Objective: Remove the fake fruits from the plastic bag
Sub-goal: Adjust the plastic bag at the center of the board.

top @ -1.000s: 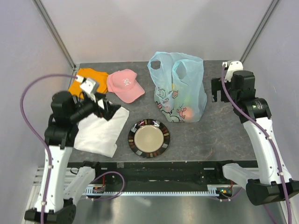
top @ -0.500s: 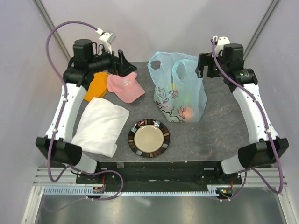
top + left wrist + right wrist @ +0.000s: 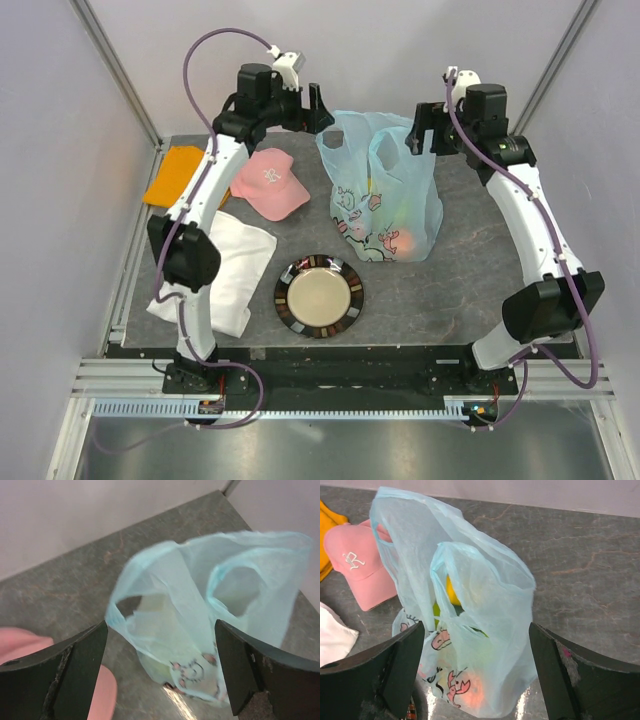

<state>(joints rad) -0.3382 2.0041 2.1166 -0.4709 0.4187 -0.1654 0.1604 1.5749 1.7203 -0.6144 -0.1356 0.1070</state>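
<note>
– While both arms hang above the plastic bag (image 3: 385,190) at the table's (image 3: 470,280) far side, is anything held?
– No. Left gripper (image 3: 160,652) and right gripper (image 3: 475,655) gape wide and empty, flanking its top, probably to spread it. Fake fruits (image 3: 451,591) sit inside.

plastic bag (image 3: 400,205): pale blue, pink cartoon animals
fake fruits (image 3: 451,591): I see yellow (orange lower down)
cap (image 3: 266,182): pink, white letter
plate (image 3: 283,297): beige, dark rim

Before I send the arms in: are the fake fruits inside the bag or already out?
Inside. Yellow, green and orange fake fruits show through the plastic bag; none lies on the plate.
</note>
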